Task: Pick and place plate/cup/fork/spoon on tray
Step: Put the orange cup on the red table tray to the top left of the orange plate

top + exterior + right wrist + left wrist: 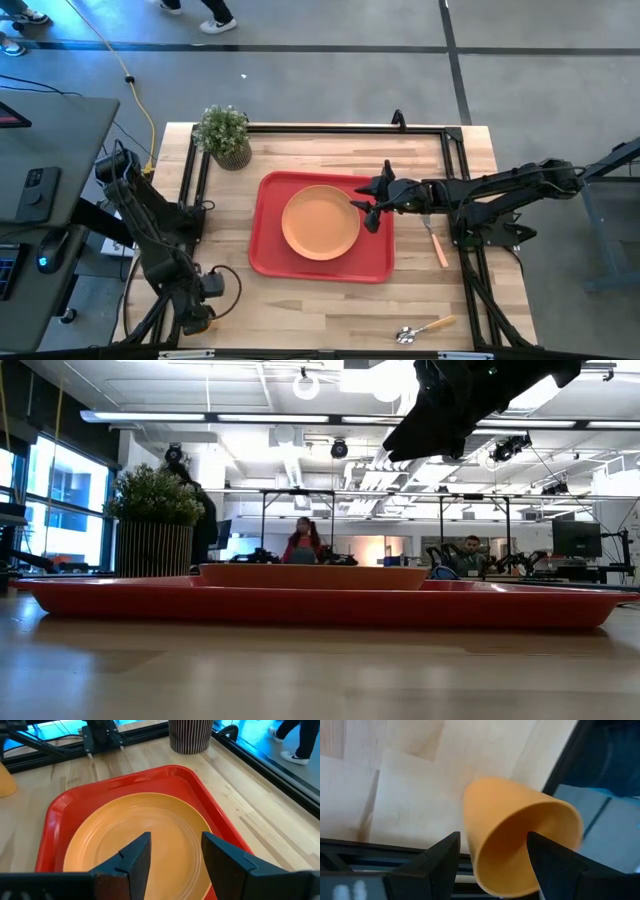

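Note:
The orange plate (320, 222) lies flat on the red tray (270, 255) in the middle of the table; both also show in the right wrist view, the plate (125, 835) and the tray (55, 810). My right gripper (368, 204) (175, 855) is open and empty, raised over the plate's right edge. My left gripper (492, 852) is at the table's near left, hidden under its arm (200, 290) in the high view. It is open, with one finger (550, 860) in the mouth of the orange cup (505, 815) and the other (442, 855) outside its wall. The fork (437, 243) lies right of the tray. The spoon (425, 330) lies by the near edge. My left gripper stands astride the cup's wall near the rim (480, 865), one finger inside the mouth and one outside. The gap between the fingers is far wider than the wall. I cannot tell whether either finger touches the cup.
A potted plant (225, 135) stands at the table's far left corner. Black frame rails (330, 128) run along the far, left and right sides. The fork lies under my right arm (480, 190). Bare wood lies between the tray and the near edge. People show in the room behind.

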`<action>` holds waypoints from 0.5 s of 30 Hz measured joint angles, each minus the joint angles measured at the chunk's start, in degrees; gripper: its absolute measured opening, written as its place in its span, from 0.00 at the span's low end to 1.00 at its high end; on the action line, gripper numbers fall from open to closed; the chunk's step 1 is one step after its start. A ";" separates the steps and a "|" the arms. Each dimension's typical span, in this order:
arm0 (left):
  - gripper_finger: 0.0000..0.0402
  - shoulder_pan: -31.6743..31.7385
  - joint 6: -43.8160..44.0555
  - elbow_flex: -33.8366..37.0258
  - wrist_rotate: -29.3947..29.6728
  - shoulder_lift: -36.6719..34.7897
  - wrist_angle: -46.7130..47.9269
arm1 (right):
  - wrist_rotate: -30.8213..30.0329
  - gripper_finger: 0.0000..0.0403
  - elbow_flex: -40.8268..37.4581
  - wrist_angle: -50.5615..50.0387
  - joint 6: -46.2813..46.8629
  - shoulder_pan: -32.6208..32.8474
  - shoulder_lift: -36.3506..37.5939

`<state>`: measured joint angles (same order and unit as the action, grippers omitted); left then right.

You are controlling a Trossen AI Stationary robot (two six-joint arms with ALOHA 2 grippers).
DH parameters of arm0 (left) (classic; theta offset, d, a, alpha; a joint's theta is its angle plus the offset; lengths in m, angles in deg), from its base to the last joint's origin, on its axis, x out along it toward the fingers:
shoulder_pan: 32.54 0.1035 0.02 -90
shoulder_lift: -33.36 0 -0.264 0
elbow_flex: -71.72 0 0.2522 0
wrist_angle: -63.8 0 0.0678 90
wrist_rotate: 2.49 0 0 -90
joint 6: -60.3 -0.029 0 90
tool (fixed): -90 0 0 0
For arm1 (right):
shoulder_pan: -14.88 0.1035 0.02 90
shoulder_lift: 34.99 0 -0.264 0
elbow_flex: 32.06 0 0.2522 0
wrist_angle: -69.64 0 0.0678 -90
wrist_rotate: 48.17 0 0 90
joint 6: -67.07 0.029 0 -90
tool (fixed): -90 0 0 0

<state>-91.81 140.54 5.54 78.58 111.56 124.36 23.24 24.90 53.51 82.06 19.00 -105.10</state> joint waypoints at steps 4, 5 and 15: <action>0.54 -0.03 -1.63 0.00 0.02 1.93 0.39 | 0.52 0.42 0.00 0.02 -0.02 0.00 0.00; 0.54 -0.01 -2.47 0.00 0.04 2.34 0.45 | 0.64 0.42 0.00 0.02 -0.02 0.00 0.00; 0.20 4.47 -8.76 -0.17 0.74 3.09 13.42 | 2.71 0.42 1.51 -5.02 -2.64 -0.40 0.55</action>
<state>-87.35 131.78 5.37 79.32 114.65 137.78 25.95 26.41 48.49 79.42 18.60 -104.55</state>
